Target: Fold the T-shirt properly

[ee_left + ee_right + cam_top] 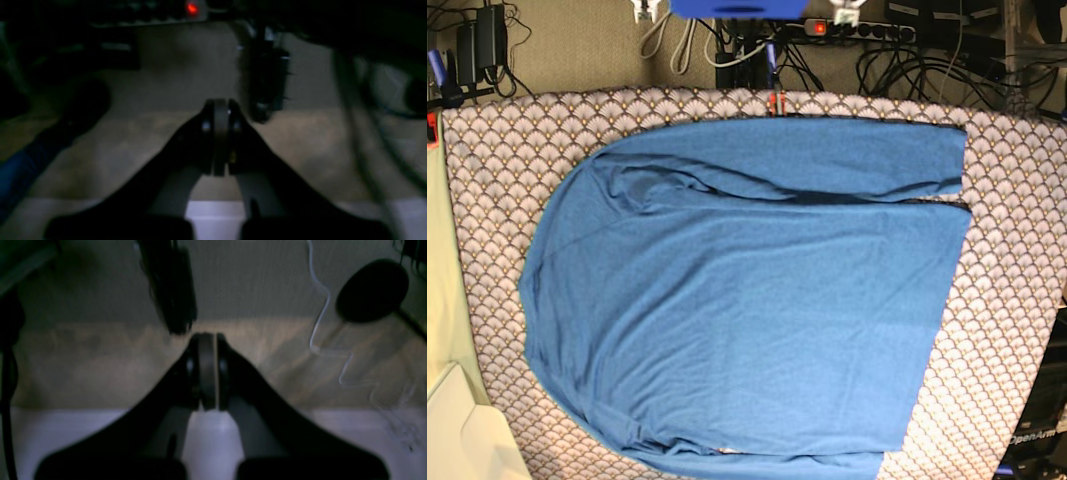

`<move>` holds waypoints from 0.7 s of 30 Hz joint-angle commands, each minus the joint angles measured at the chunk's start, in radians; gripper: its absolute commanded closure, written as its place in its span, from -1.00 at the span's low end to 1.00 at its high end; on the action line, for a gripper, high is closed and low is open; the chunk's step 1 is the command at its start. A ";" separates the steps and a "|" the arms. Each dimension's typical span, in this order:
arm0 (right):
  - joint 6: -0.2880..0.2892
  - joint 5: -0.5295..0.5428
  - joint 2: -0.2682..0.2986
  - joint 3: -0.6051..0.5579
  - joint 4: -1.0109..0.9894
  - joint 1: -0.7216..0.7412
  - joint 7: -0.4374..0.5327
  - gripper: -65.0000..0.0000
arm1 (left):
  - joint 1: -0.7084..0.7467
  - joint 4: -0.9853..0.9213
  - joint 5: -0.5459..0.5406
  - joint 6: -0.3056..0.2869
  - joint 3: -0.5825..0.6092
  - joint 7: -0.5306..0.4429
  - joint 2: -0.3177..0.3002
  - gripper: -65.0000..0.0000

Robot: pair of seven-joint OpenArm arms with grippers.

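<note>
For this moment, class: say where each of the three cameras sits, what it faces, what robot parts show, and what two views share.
Left wrist: mounted behind the left gripper, facing the dim floor; its shut black gripper shows.
Right wrist: behind the right gripper, facing floor and a white cable; its shut gripper shows.
Base: overhead, looking down on the T-shirt spread on the tablecloth; both grippers show partly at the top edge.
Shared: both wrist views show a shut gripper above the floor, no shirt.

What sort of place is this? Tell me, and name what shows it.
Probably a robotics lab or workshop bench, not a home. A blue T-shirt lies spread on a scallop-patterned tablecloth, while behind the table a power strip and tangled cables run across the floor.
</note>
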 commanded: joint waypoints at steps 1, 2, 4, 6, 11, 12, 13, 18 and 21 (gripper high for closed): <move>0.008 -0.001 0.005 0.000 0.042 -0.037 -0.001 1.00 | 0.042 0.068 0.000 -0.001 -0.001 -0.015 -0.006 0.99; 0.008 -0.003 0.006 -0.002 0.086 -0.066 -0.001 1.00 | 0.074 0.128 0.000 0.001 -0.001 -0.015 -0.014 0.99; 0.008 -0.003 0.008 -0.008 0.204 -0.147 -0.002 1.00 | 0.146 0.260 0.000 0.006 -0.001 -0.014 -0.037 0.99; 0.008 -0.003 0.020 -0.039 0.332 -0.228 0.001 1.00 | 0.203 0.361 0.000 0.007 -0.001 -0.014 -0.046 0.99; 0.008 -0.003 0.045 -0.083 0.678 -0.439 -0.004 1.00 | 0.316 0.545 0.000 0.007 -0.001 -0.014 -0.080 0.99; 0.008 -0.003 0.051 -0.083 0.752 -0.479 -0.004 1.00 | 0.335 0.579 0.000 0.009 -0.001 -0.014 -0.083 0.99; 0.008 -0.003 0.052 -0.080 0.807 -0.514 -0.004 1.00 | 0.353 0.612 0.000 0.009 -0.003 -0.014 -0.092 0.99; 0.008 0.000 0.088 -0.075 1.117 -0.683 -0.004 1.00 | 0.467 0.809 0.000 0.009 -0.003 -0.014 -0.112 0.99; 0.006 0.000 0.114 -0.074 1.284 -0.767 -0.004 1.00 | 0.530 0.939 0.000 0.009 -0.003 -0.014 -0.127 0.99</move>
